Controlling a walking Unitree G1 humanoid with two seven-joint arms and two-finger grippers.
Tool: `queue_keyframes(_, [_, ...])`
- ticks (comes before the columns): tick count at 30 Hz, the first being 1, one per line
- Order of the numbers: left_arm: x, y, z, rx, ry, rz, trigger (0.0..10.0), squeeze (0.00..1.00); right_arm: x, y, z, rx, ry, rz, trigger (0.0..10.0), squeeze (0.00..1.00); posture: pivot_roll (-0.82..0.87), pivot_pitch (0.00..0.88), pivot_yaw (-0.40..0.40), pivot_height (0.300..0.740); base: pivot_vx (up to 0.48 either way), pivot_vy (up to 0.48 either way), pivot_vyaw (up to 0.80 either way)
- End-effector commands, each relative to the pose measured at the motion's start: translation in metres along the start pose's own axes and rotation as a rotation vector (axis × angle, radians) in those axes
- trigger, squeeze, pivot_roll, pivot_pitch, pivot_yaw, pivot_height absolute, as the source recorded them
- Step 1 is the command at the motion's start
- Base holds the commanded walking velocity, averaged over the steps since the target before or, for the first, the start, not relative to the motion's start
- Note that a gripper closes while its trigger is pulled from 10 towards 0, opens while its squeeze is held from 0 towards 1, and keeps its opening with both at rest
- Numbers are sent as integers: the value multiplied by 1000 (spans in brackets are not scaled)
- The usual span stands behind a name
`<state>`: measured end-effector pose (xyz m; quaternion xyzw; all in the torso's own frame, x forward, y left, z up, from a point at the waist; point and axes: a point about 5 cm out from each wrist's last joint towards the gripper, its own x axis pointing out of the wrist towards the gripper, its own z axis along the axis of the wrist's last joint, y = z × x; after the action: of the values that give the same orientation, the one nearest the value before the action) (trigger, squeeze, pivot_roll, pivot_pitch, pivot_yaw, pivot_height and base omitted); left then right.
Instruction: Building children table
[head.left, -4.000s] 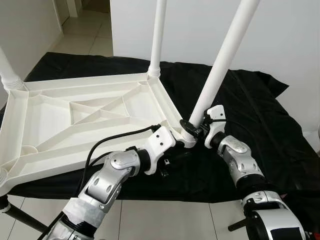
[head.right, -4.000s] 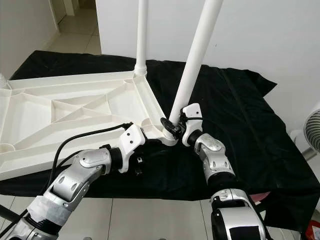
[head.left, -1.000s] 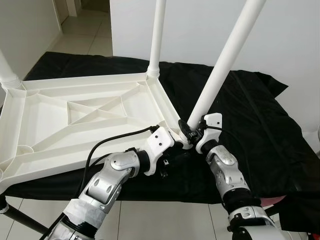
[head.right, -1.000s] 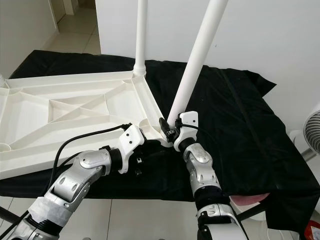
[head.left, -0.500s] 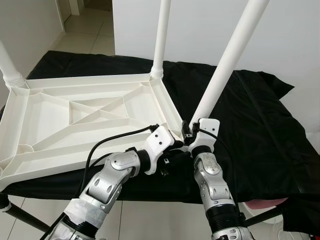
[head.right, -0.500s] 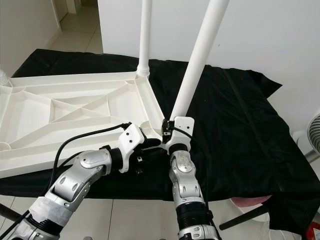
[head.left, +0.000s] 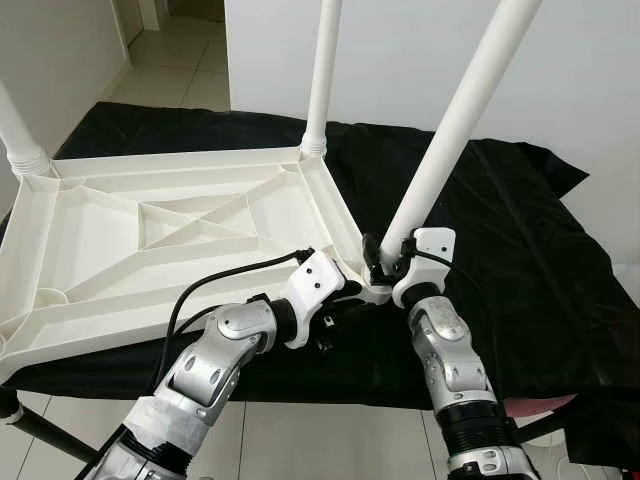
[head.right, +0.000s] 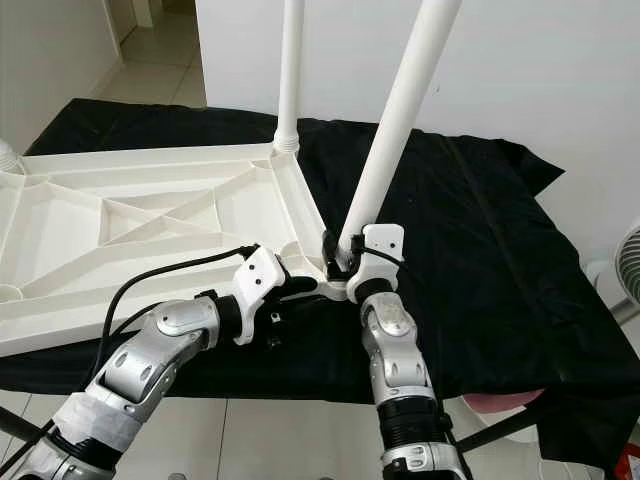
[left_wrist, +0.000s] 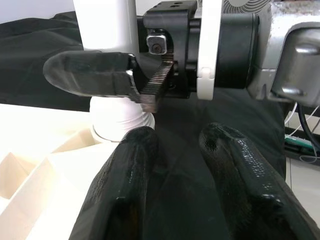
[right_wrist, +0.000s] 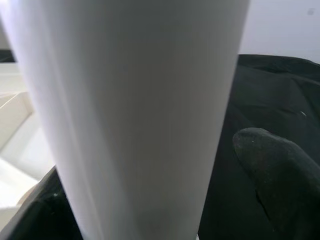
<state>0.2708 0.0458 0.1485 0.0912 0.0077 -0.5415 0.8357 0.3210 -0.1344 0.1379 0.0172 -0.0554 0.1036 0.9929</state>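
A white plastic table top (head.left: 150, 240) lies upside down on a black cloth (head.left: 500, 230), so its ribs face up. Part of the cloth shows in front of the table top's near edge. Three white legs show. One leg (head.left: 322, 75) stands straight up at the far corner. Another leg (head.left: 20, 135) stands at the far left corner. The third one, the tilted leg (head.left: 450, 130), leans to the right, and its bottom end sits at the near right corner of the table top. The right gripper (head.left: 385, 255) is at the bottom of the tilted leg. Its two black fingers (right_wrist: 272, 165) are on either side of the leg and are open around it. The left gripper (head.left: 345, 300) is low down just beside that same corner, close to the right gripper. Its two fingertips (left_wrist: 235, 170) are a little apart, with only black cloth between them, and it holds nothing.
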Motion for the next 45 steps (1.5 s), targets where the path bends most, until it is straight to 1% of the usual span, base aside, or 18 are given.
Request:
queue_keyframes(1, [1,-1,6,9,-13,-14,10000,0,0,-2,-2,-2,8,80,10000,0,8,0,-71,740,0,0,0])
queue_keyframes(3, [1,0,7,11,-16,-12,10000,0,1,-8,0,-40,10,181,10000,0,6,0,-68,740,0,0,0])
queue_keyframes(5, [1,1,7,12,-17,-12,10000,0,2,-13,0,-56,21,236,10000,0,5,0,-66,740,0,0,0])
queue_keyframes(9, [1,0,8,14,-21,-16,10000,0,4,-20,-1,-84,35,333,10000,0,4,0,-58,740,0,0,0])
queue_keyframes(11, [1,0,8,14,-21,-16,10000,0,4,-20,-1,-84,35,333,10000,0,4,0,-58,740,0,0,0])
queue_keyframes(13, [1,-1,9,16,-21,-26,10000,0,9,-24,-5,-70,71,445,10000,0,11,0,-52,740,0,0,0])
queue_keyframes(16, [1,-1,10,17,-21,-27,10000,0,10,-24,-6,-58,80,466,10000,0,11,0,-52,740,0,0,0])
queue_keyframes(18, [1,-1,10,17,-20,-29,10000,0,10,-24,-9,-81,98,493,10000,0,12,0,-52,740,0,0,0])
queue_keyframes(19, [1,-1,10,16,-19,-30,10000,0,10,-24,-13,-91,120,525,7765,0,15,0,-51,740,0,0,0])
queue_keyframes(20, [0,-1,10,16,-18,-31,10000,0,10,-23,-15,-96,136,546,7765,0,15,0,-51,740,0,0,0])
queue_keyframes(21, [0,-1,10,16,-18,-31,10000,0,11,-24,-18,-109,153,559,1961,0,17,0,-53,740,0,0,0])
queue_keyframes(22, [0,-1,10,16,-18,-31,10000,0,11,-24,-18,-109,153,559,1961,0,17,0,-53,740,0,0,0])
queue_keyframes(23, [1,-1,10,17,-17,-30,10000,0,11,-25,-20,-114,164,571,0,0,18,0,-55,740,0,0,0])
queue_keyframes(28, [1,-1,10,16,-18,-29,10000,0,11,-27,-22,-134,184,582,0,0,20,0,-59,740,0,0,0])
queue_keyframes(29, [1,-2,9,17,-17,-31,10000,0,12,-29,-23,-139,185,579,1529,0,22,0,-62,740,0,0,0])
queue_keyframes(30, [1,-2,9,17,-15,-32,10000,0,12,-30,-24,-147,184,572,10000,0,23,0,-65,740,0,0,0])
queue_keyframes(40, [1,-2,9,18,-12,-36,10000,0,12,-31,-25,-100,155,535,10000,0,14,0,-66,740,0,0,0])
queue_keyframes(45, [1,-1,9,13,-12,-29,10000,0,10,-28,-25,-86,122,432,10000,0,11,0,-67,740,0,0,0])
